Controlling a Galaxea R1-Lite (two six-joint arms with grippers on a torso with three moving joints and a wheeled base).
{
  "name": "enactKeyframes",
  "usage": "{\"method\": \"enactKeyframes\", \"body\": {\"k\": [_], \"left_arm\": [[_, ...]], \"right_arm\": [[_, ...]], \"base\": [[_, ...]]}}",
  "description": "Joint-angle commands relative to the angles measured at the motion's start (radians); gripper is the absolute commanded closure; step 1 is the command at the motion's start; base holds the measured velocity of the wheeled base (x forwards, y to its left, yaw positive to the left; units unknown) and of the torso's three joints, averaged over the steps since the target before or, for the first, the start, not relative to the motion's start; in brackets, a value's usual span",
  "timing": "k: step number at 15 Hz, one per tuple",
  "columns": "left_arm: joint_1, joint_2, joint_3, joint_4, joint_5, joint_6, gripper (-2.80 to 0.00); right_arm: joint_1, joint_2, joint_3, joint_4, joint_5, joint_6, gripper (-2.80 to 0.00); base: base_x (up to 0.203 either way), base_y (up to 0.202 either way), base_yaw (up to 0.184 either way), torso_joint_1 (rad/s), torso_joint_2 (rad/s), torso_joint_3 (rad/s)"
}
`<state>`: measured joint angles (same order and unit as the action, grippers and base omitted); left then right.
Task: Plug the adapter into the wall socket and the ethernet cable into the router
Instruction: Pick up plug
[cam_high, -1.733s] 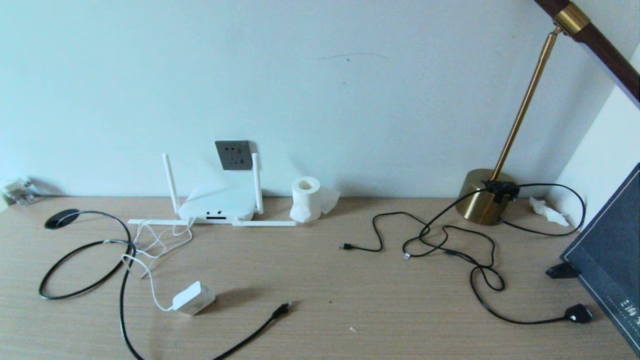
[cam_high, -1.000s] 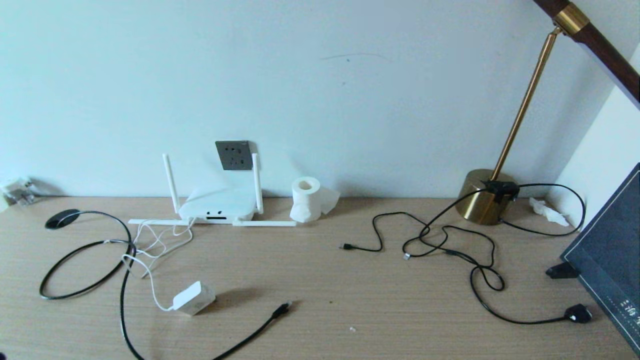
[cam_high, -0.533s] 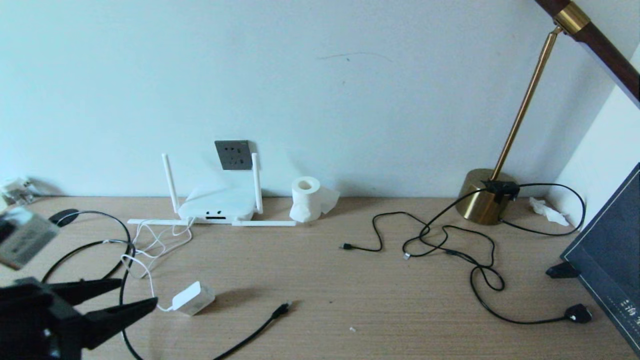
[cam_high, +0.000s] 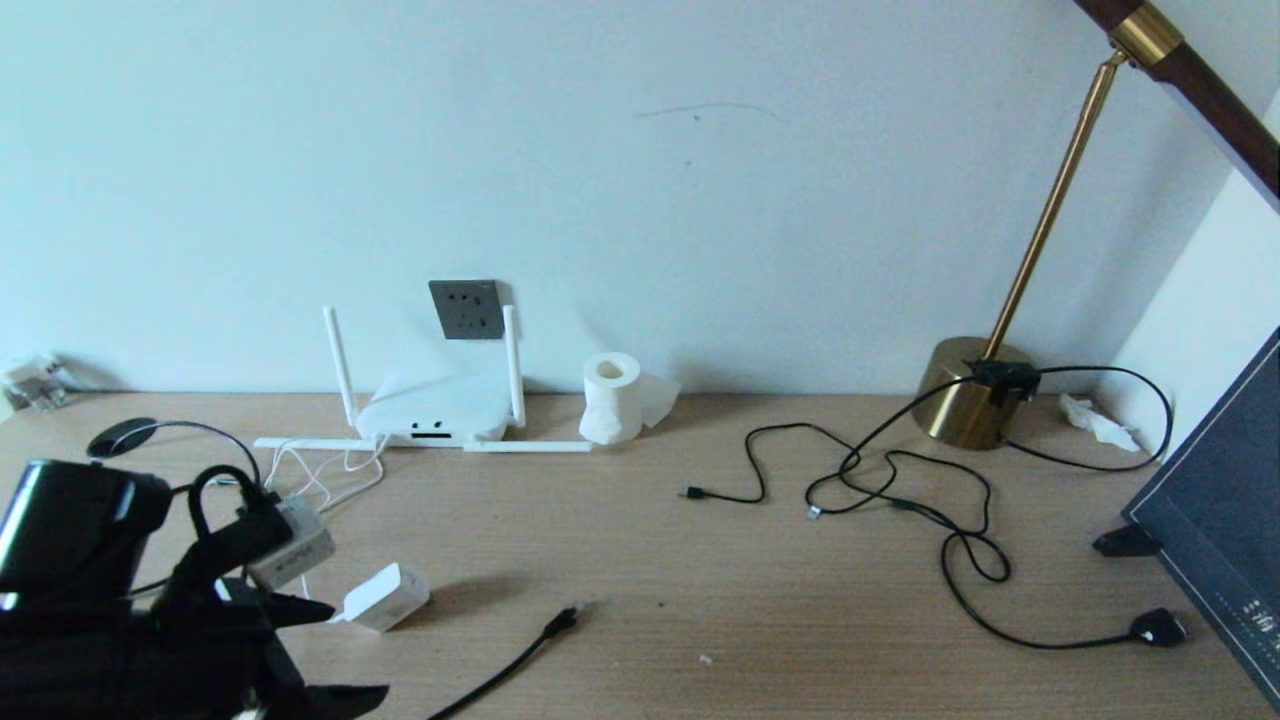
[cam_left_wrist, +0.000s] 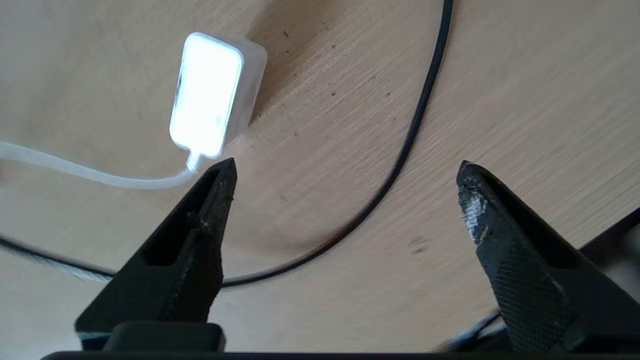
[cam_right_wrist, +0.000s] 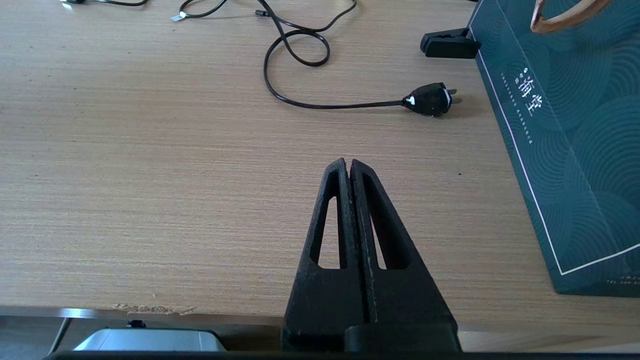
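black pointed fingers (cam_left_wrist: 202, 227) of the left gripper (cam_left_wrist: 345, 167) stand spread wide with nothing between them but bare light wooden desk top (cam_high: 700, 540) and a stretch of the long thin black ethernet cable (cam_left_wrist: 400, 155). in the left wrist view the small white rectangular plastic adapter (cam_left_wrist: 212, 95) lies on the desk just beyond one fingertip, apart from it, its thin white cord (cam_left_wrist: 90, 172) trailing away. in the head view the left arm fills the near left corner, its black wrist bent so the left gripper (cam_high: 330, 650) points forward and down over the desk edge, just short of the adapter (cam_high: 385, 595). the ethernet cable's (cam_high: 500, 670) small black clip plug (cam_high: 563, 620) rests on the desk to the right of the adapter, unplugged. the flat white plastic router (cam_high: 430, 412) with slim white stick antennas sits against the wall, two antennas upright and two laid flat on the desk. the dark grey square wall socket (cam_high: 466, 309) is on the wall right above it, with nothing in it. a white toilet-paper roll (cam_high: 612, 398) stands just right of the router. in the right wrist view the right gripper (cam_right_wrist: 348, 165) hangs low near the front desk edge, its fingers pressed together on nothing, well away from a black lamp plug (cam_right_wrist: 430, 99) and a dark green patterned paper bag (cam_right_wrist: 565, 130).
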<state>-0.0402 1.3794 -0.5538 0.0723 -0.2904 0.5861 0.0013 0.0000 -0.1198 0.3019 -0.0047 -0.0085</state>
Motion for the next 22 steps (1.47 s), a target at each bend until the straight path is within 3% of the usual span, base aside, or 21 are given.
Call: {"method": "enactKeyframes", "body": {"k": [1, 5, 7, 9, 11, 14, 22], "left_arm": [[0.003, 0.016, 0.003, -0.005, 0.0, 0.096, -2.8], [0.006, 0.079, -0.053, -0.031, 0.0, 0.165, -2.8], [0.041, 0.142, -0.107, -0.03, -0.008, 0.204, -2.8], [0.102, 0.197, -0.136, -0.029, -0.035, 0.304, -2.8], [0.158, 0.238, -0.155, -0.024, -0.069, 0.458, -2.8], [0.141, 0.233, -0.151, -0.01, -0.101, 0.47, -2.8], [0.115, 0.296, -0.164, -0.006, -0.093, 0.477, -2.8]], "right_arm": [[0.0, 0.0, 0.0, 0.002, 0.0, -0.001, 0.0], [0.0, 0.0, 0.0, 0.002, 0.0, -0.001, 0.0], [0.0, 0.0, 0.0, 0.002, 0.0, -0.001, 0.0], [0.0, 0.0, -0.001, 0.002, 0.0, -0.001, 0.0], [0.0, 0.0, 0.0, 0.002, 0.0, -0.001, 0.0], [0.0, 0.0, 0.0, 0.002, 0.0, -0.001, 0.0], [0.0, 0.0, 0.0, 0.002, 0.0, -0.001, 0.0]], "base": [[0.0, 0.0, 0.0, 0.0, 0.0, 0.0], [0.0, 0.0, 0.0, 0.0, 0.0, 0.0], [0.0, 0.0, 0.0, 0.0, 0.0, 0.0], [0.0, 0.0, 0.0, 0.0, 0.0, 0.0], [0.0, 0.0, 0.0, 0.0, 0.0, 0.0], [0.0, 0.0, 0.0, 0.0, 0.0, 0.0], [0.0, 0.0, 0.0, 0.0, 0.0, 0.0]]}}
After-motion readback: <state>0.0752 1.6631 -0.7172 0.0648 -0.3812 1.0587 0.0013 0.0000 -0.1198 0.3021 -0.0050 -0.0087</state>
